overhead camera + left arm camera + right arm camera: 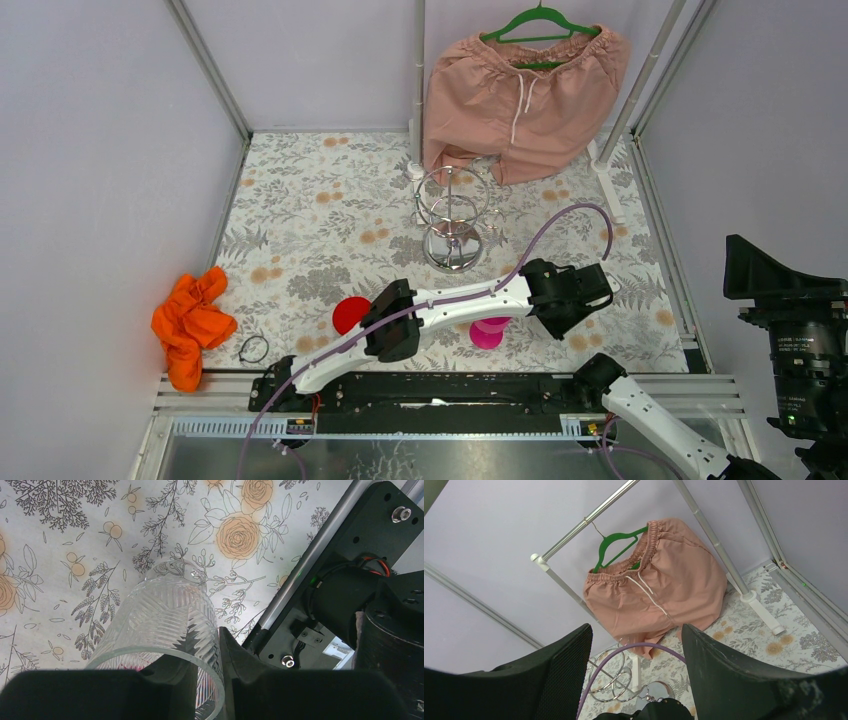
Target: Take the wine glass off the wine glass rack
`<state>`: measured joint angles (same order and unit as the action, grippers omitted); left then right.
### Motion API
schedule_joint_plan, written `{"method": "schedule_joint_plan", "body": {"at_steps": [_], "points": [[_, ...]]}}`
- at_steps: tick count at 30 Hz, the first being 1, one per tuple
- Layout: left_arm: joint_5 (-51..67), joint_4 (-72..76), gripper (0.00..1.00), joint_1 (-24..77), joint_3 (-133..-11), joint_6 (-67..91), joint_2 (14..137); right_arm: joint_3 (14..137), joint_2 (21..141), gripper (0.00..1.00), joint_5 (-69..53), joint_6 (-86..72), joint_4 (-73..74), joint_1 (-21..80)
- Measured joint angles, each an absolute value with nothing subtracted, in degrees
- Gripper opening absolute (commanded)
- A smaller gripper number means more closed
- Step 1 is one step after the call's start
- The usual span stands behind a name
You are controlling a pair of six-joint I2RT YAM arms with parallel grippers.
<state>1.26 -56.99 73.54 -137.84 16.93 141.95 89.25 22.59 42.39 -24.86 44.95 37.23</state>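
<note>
Right gripper (636,630): released; two black fingers spread wide with nothing between them, tilted up towards the back wall.
Left gripper (205,647): clenched on the wine glass (160,610), pinching its wall at the rim, one finger inside the bowl and one outside.
Wine glass: one; clear pressed glass with ribbed herringbone cuts and a thick round rim; tilted, foot end away from my wrist camera. It is off the rack, over the front right of the cloth. I cannot tell whether it touches the cloth.
Edge: the right arm's black base plate (360,545) and a metal rail lie just beside the glass.
Tablecloth (320,210): flat floral print, bare through the left middle.
Small items: one red disc (347,312), one magenta round piece (487,335) partly under the left arm, one thin black ring (253,348), one crumpled orange cloth (190,322) at the left edge.
Wine glass rack (455,215): one; shiny chrome wire, round base, centre post, far middle, well apart from the glass.
Back: pink drawstring shorts (520,100) on a green hanger (540,20).
</note>
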Motion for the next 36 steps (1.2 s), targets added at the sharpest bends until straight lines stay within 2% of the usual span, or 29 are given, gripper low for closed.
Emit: {"method": "schedule_joint_plan", "body": {"at_steps": [2,8,14,28,36], "points": [[1.3,-57.0,0.17,73.5,-137.8,16.9,141.9,89.3,22.6,0.73,42.4,-24.9,44.9,37.2],[1.3,-57.0,0.33,73.5,-137.8,16.9,141.9,89.1,22.6,0.73,42.4,-24.9,44.9,37.2],[1.2,-56.6,0.45,73.5,-137.8,16.8,141.9,89.1,22.6,0.73,42.4,-24.9,44.9,37.2],[1.0,-56.6,0.51,73.5,-137.8,16.8,141.8,88.8,22.6,0.73,42.4,-24.9,44.9,37.2],[1.1,-56.6,0.52,73.5,-137.8,17.3,137.1,87.6,22.6,0.8,41.7,-25.2,44.8,37.2]]}}
